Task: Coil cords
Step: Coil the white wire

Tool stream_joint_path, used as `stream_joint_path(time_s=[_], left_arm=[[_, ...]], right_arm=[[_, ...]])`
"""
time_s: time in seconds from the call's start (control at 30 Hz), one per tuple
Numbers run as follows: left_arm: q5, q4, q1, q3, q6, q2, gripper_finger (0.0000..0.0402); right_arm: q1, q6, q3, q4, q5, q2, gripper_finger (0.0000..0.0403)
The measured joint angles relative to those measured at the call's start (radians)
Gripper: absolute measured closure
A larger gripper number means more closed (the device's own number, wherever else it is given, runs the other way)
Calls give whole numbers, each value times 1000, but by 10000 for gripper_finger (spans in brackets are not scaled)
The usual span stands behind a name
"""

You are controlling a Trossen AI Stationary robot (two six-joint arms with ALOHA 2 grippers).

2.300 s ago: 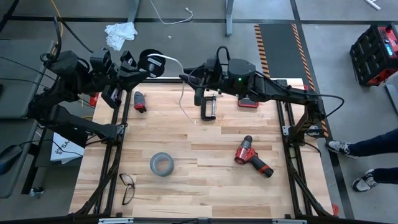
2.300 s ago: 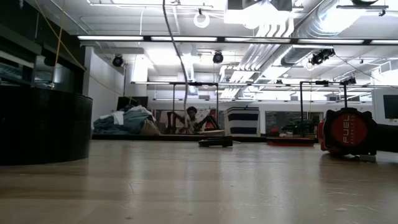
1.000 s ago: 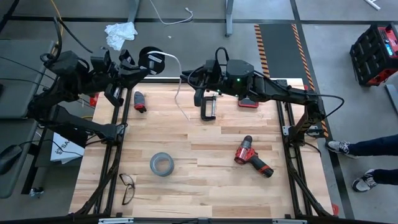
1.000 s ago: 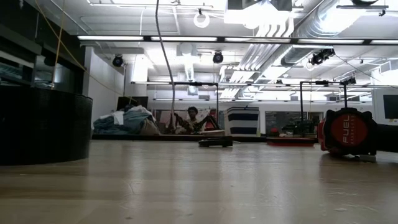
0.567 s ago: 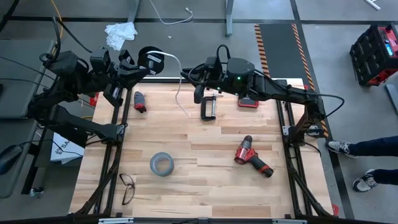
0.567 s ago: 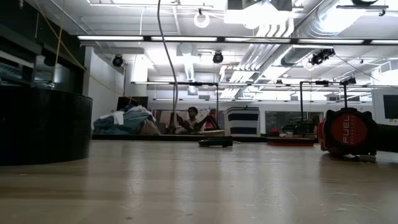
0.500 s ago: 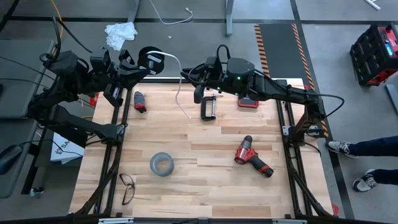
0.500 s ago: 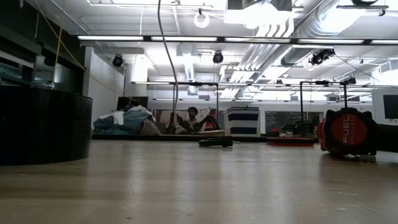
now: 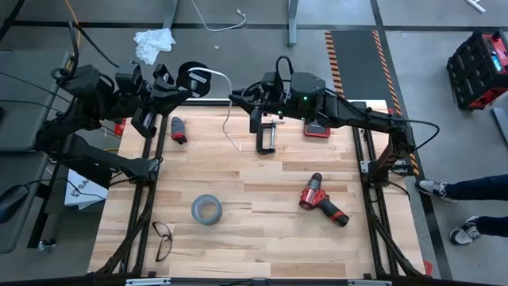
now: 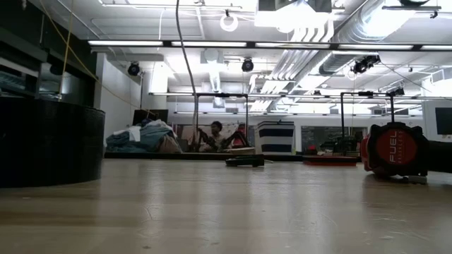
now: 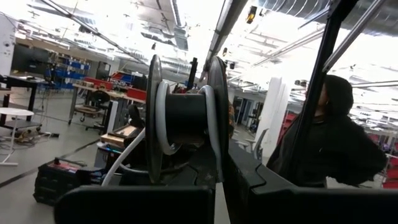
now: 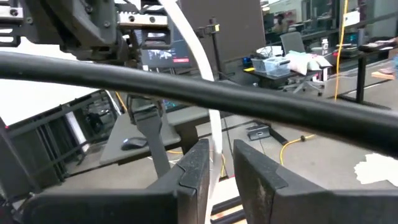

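A small black spool (image 9: pixel 192 77) with a few turns of white cord on it sits beyond the table's far left corner, my left gripper (image 9: pixel 181 86) shut on it. The white cord (image 9: pixel 228 111) arcs off the spool toward the right, then drops over the table's far part; its free end (image 9: pixel 237 148) hangs low. My right gripper (image 9: pixel 238 99) points toward the left at the top of that drop, part open around the cord. In the low view the cord (image 10: pixel 189 63) shows as a thin dark line coming down from above. My left gripper (image 11: pixel 217 186) pinches the rim of one spool flange (image 11: pixel 217 134) between its two fingers. The spool (image 11: pixel 183 118) is lifted clear, its axis level, with the cord trailing off below it. My right gripper (image 12: pixel 216 165) has the cord (image 12: pixel 214 134) between its two fingers, near their free ends. The fingers come level from the table's right and lie across the cord. The cord runs up toward the spool and hangs slack below.
On the table lie a black clamp (image 9: pixel 266 137), a red drill (image 9: pixel 321 202), a grey tape roll (image 9: pixel 205 210), glasses (image 9: pixel 163 238) and a small red-and-black tool (image 9: pixel 178 129). A person's legs (image 9: pixel 468 187) show off the right edge.
The hanging part of the cord has swayed a little from side to side, and its free end has shifted slightly toward the far left. My right gripper has rolled slightly while staying where it was. The spool has kept still.
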Motion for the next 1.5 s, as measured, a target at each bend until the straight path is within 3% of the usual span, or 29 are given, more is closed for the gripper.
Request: stream_joint_path(time_s=[0.4,0.57,0.8,0.93,1.17,1.5], left_arm=[[1,8,0,0,0,0,400],[-10,8,0,0,0,0,400],[-87,9,0,0,-20,6,400],[-155,18,0,0,-104,42,400],[-155,83,3,0,-267,128,400],[-35,123,69,0,-599,180,400]], right_arm=[[0,-27,0,-1,-2,0,338],[7,-31,0,-23,-1,0,392],[59,-70,0,-25,31,0,400],[89,-80,0,-14,31,10,401],[121,-80,-1,76,2,34,402],[174,-132,0,197,-3,72,402]])
